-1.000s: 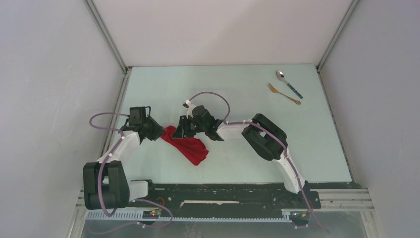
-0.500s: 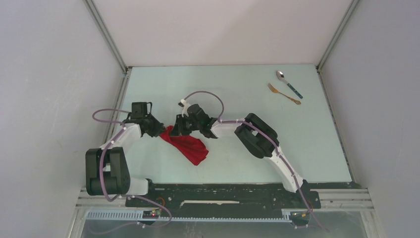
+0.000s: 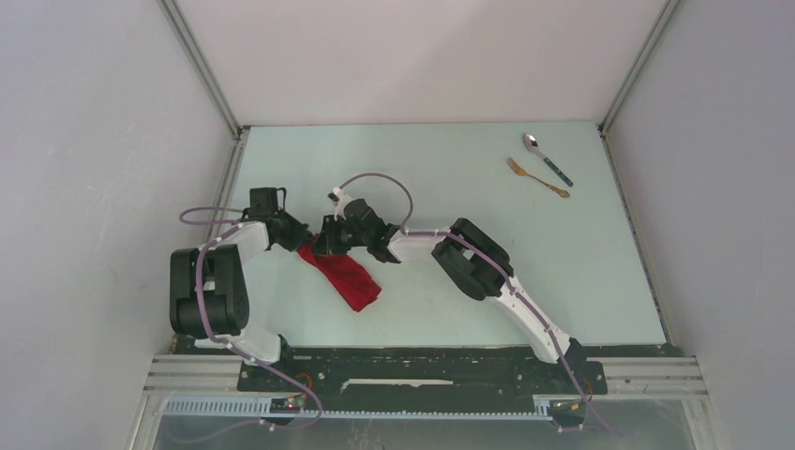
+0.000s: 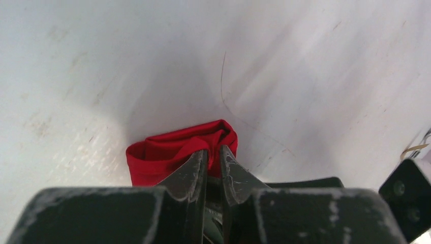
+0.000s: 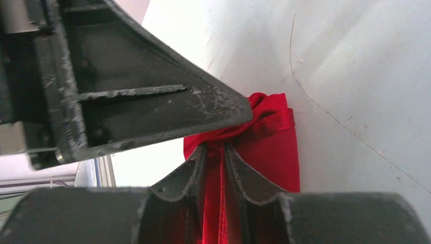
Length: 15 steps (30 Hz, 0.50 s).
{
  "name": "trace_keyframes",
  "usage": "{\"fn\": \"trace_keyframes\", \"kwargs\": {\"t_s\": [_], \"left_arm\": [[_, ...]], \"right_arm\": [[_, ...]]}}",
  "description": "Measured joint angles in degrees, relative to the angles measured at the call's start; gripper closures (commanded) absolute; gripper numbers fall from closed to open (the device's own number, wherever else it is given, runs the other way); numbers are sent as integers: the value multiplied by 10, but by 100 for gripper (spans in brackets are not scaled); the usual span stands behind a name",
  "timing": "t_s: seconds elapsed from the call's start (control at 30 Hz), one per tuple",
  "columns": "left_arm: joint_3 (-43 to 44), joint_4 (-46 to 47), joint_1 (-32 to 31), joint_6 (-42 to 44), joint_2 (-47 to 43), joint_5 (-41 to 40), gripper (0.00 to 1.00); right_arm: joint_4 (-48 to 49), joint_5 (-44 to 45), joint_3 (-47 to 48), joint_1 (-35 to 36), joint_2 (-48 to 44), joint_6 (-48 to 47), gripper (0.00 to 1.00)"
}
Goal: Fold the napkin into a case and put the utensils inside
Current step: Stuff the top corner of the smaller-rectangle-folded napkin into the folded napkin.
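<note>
The red napkin (image 3: 347, 277) lies bunched on the table at left centre, its far end lifted between both grippers. My left gripper (image 3: 302, 246) is shut on the napkin's far corner (image 4: 178, 152). My right gripper (image 3: 322, 247) is shut on the same end of the napkin (image 5: 269, 147), right beside the left one, whose finger (image 5: 152, 109) fills the right wrist view. The spoon (image 3: 547, 157) with a teal handle and the gold fork (image 3: 536, 176) lie at the far right of the table, far from both grippers.
The pale table (image 3: 450, 178) is walled by white panels with metal rails at left (image 3: 225, 187) and right (image 3: 630, 206). The black base rail (image 3: 422, 361) runs along the near edge.
Both grippers have moved slightly away, the right one also left, while holding the napkin's end. The napkin has been dragged left and drawn into a narrower bunch.
</note>
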Motion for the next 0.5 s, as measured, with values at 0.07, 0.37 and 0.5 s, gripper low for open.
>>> {"fn": "trace_keyframes", "kwargs": {"t_s": [0.07,0.37,0.5], "left_arm": [[1,12,5,-5,14,5,84],[9,5,17,-4,23,38,69],[9,-34,17,17,-52,49,64]], "right_arm": [[4,4,-2,0,0,3,69],[6,-11,-53,-5,-37,10,58],[-50,-29,-68,-9,-73,-16,54]]}}
